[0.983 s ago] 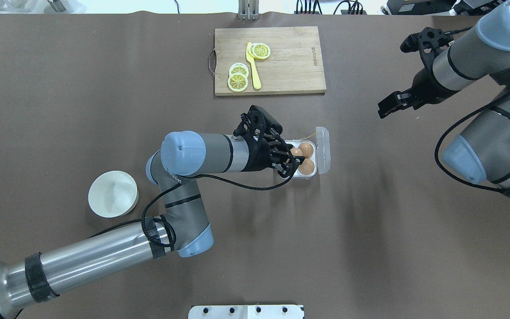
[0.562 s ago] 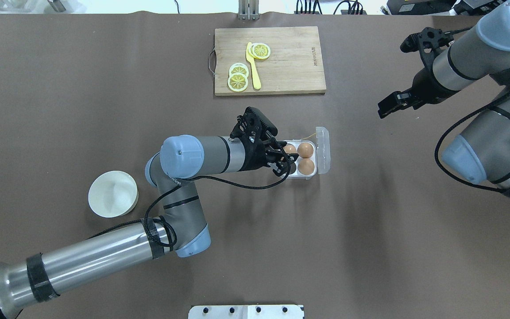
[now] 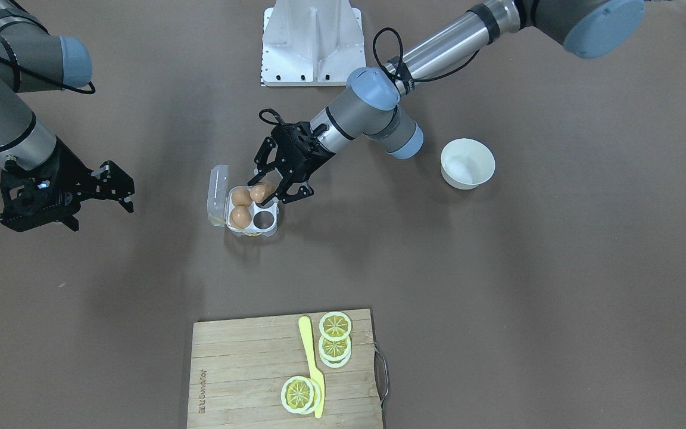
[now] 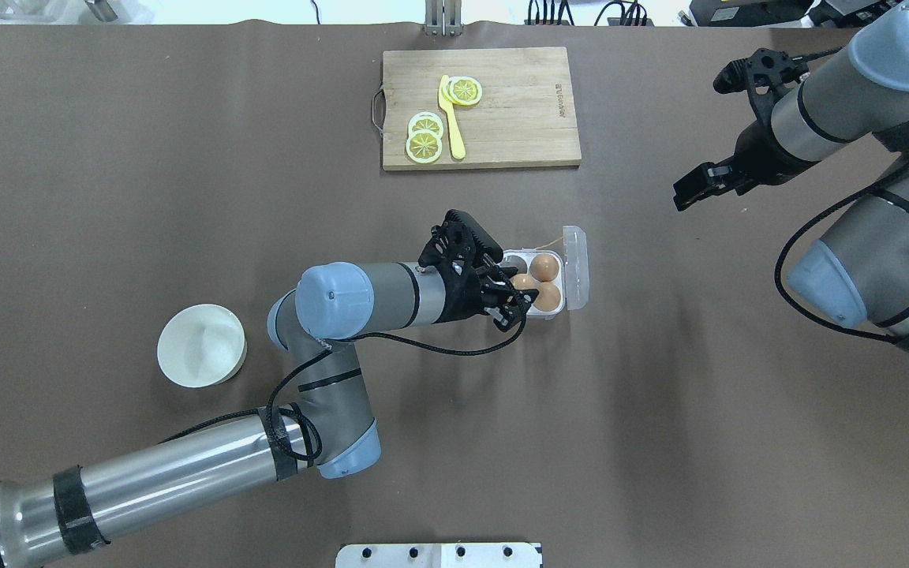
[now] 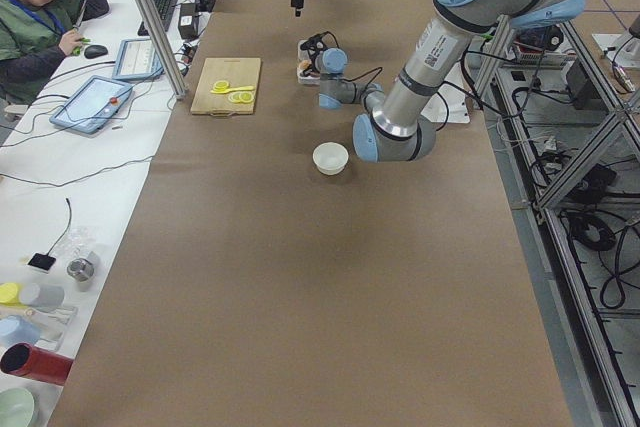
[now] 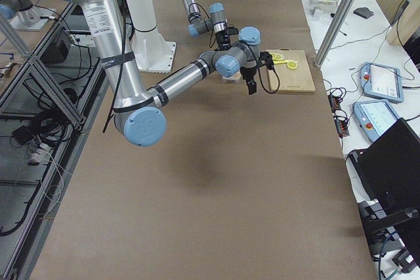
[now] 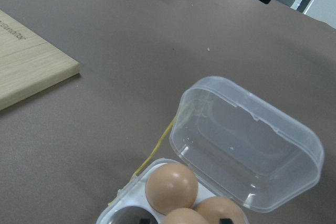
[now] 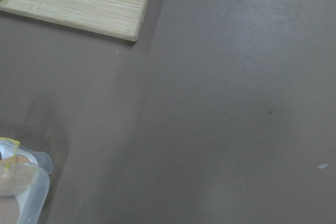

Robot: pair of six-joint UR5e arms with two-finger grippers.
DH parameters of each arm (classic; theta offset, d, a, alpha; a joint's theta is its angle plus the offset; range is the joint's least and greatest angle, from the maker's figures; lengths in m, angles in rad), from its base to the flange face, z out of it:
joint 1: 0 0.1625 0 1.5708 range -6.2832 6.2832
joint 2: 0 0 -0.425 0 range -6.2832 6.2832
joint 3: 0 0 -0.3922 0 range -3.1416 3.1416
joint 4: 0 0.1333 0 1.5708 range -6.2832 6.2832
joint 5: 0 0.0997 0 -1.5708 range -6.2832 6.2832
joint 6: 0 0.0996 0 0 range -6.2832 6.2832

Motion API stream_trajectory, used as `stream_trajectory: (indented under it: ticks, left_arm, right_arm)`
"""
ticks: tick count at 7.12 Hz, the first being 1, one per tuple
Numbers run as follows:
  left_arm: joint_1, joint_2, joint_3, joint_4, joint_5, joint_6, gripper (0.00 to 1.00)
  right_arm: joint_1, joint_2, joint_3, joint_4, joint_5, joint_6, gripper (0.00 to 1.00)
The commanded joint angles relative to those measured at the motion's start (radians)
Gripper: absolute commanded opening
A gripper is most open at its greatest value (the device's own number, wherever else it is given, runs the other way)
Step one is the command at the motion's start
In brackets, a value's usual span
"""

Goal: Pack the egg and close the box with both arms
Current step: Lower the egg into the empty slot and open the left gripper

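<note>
The clear box (image 4: 574,268) stands open mid-table, its lid (image 3: 217,193) up on the side away from my left arm. Two eggs (image 4: 546,268) (image 4: 548,297) sit in the two cells next to the lid. My left gripper (image 4: 521,288) is shut on a third egg (image 3: 258,192) and holds it just over the near cell on the gripper's side. The far cell (image 3: 264,220) on that side is empty. The left wrist view shows the lid (image 7: 247,145) and the eggs (image 7: 171,187) close below. My right gripper (image 4: 693,189) hangs well off to the right, fingers wide open, holding nothing.
A wooden cutting board (image 4: 518,110) with lemon slices (image 4: 424,136) and a yellow knife (image 4: 451,118) lies beyond the box. A white bowl (image 4: 202,345) stands left of my left arm. The white stand (image 3: 313,42) is at the robot's edge.
My left gripper with the egg drew back slightly, then shifted from over the far cell toward the near cell. The right arm has not moved.
</note>
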Motion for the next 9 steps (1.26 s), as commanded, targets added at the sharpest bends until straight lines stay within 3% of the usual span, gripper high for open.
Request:
stream_trajectory:
  ticks: [1, 2, 4, 5, 6, 9]
  left_arm:
    - [0.003, -0.001, 0.001, 0.003, 0.024, 0.0, 0.03]
    - [0.003, -0.004, -0.001, 0.003, 0.024, 0.0, 0.12]
    - [0.007, -0.007, -0.001, 0.01, 0.053, 0.0, 0.59]
    - [0.011, -0.007, -0.001, 0.01, 0.053, 0.0, 0.78]
    - [0.011, -0.005, -0.001, 0.01, 0.053, 0.0, 0.83]
    - [0.008, -0.005, -0.011, 0.01, 0.048, -0.005, 0.83]
  right_arm:
    - [0.0, 0.0, 0.001, 0.0, 0.0, 0.0, 0.99]
    - [0.0, 0.0, 0.0, 0.0, 0.0, 0.0, 0.99]
    - [0.0, 0.0, 0.001, 0.0, 0.0, 0.0, 0.99]
    - [0.0, 0.0, 0.001, 0.0, 0.0, 0.0, 0.99]
    - [0.0, 0.0, 0.001, 0.0, -0.001, 0.0, 0.99]
    - [0.0, 0.0, 0.003, 0.0, 0.0, 0.0, 0.99]
